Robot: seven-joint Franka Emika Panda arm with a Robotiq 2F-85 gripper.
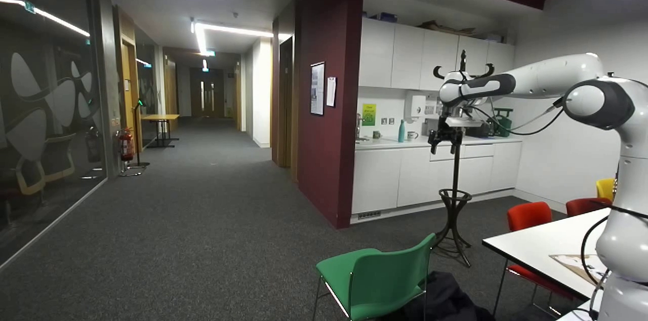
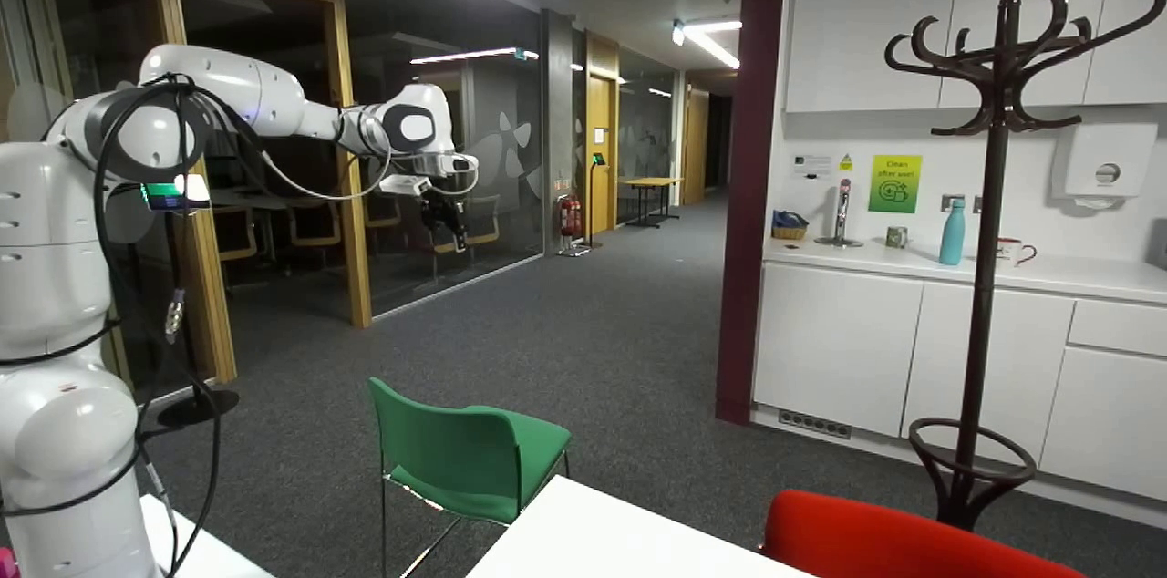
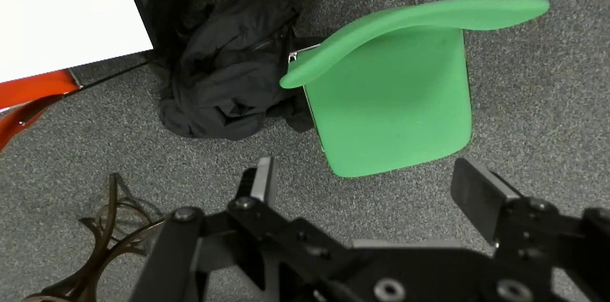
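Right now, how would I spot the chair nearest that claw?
Start at the white table. Past its corner, black fabric lies heaped on the carpet; beside that stands the green chair. Its colour sets it apart from the red chairs nearby.

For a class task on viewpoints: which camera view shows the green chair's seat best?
The wrist view: looking down, it shows nearly all of the seat, the backrest overlapping only its rear. Both exterior views look from behind, where the backrest hides part of the seat.

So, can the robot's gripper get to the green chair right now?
Probably yes, if it lowers enough: the gripper is open and empty, and nothing in the wrist view blocks the green chair.
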